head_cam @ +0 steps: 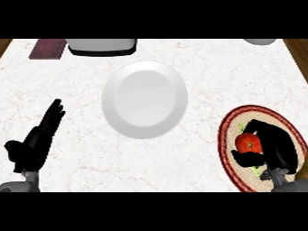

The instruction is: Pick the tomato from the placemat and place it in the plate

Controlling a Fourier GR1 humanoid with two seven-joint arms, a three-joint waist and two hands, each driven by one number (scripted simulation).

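A red tomato (249, 143) lies on a round woven placemat (231, 135) with a dark red rim at the right of the counter. My right hand (277, 143) is over the placemat with its fingers and thumb curled round the tomato, which still shows between them. A white plate (145, 99) sits in the middle of the counter, to the left of and beyond the placemat. My left hand (37, 137) rests at the lower left with straight fingers pointing up, holding nothing.
A white appliance with a dark base (102, 46) stands at the back, with a dark red block (47, 49) to its left. A white object (259, 41) shows at the back right edge. Wooden floor borders the marble counter on both sides.
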